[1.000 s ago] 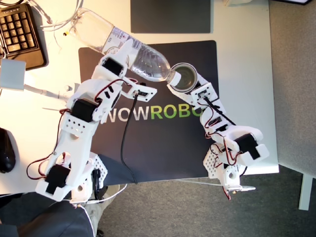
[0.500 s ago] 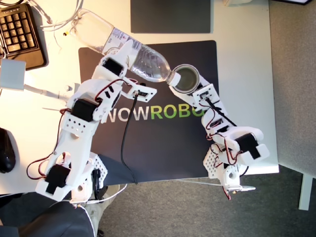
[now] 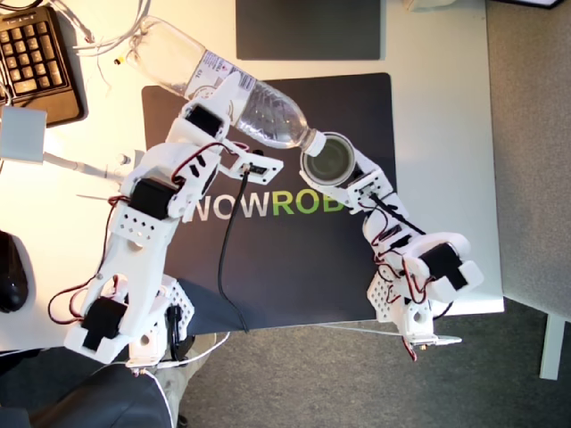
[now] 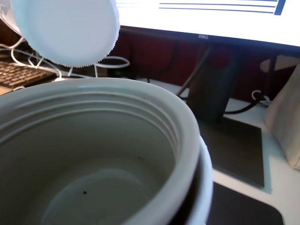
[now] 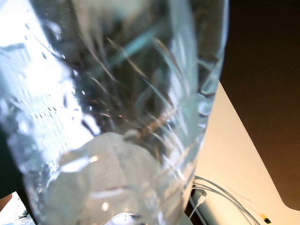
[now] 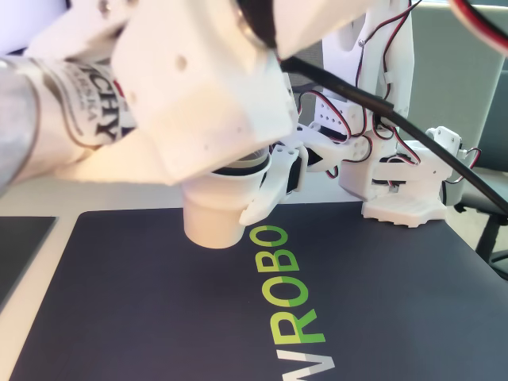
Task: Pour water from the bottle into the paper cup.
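Jaws around bottle, cup.

My second claw has slid the paper cup under the bottle's cap.

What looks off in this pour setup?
The bottle is tipped toward the paper cup in my second pincer, but its white cap is still on, so no water can leave. The cup looks dry inside. No spill on the mat.

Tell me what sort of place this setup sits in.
Probably an office or lab desk: a keyboard and mouse lie on the white desk, and a lit Dell monitor stands behind.
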`<state>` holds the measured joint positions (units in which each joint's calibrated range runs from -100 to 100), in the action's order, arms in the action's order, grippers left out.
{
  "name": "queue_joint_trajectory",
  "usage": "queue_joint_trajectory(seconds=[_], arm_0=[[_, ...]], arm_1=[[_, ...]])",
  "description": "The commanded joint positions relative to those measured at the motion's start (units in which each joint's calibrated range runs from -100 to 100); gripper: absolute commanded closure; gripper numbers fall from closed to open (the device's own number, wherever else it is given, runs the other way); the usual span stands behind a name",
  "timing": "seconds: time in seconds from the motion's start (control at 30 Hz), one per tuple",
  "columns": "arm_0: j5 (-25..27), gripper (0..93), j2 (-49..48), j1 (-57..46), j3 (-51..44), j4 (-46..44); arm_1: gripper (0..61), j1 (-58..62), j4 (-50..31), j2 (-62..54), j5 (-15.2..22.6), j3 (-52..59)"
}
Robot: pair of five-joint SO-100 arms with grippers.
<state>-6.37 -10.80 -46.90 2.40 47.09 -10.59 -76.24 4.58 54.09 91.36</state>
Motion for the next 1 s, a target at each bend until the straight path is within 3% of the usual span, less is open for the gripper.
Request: queue_joint_trajectory(seconds=[0.0, 0.2, 0.97], arm_0=[[-0.2, 92.7, -6.7, 0.4, -2.1, -1.1], [-0.2, 92.7, -6.9, -0.7, -1.3, -1.1], [-0.1, 92.7, -11.2, -1.5, 2.0, -0.8]], arm_1=[[61.2, -1.9, -1.2, -0.4, 0.2, 0.2], [61.2, -2.5, -0.3, 5.4, 0.6, -4.5], [61.2, 0.2, 3.1, 5.4, 0.0, -10.6]])
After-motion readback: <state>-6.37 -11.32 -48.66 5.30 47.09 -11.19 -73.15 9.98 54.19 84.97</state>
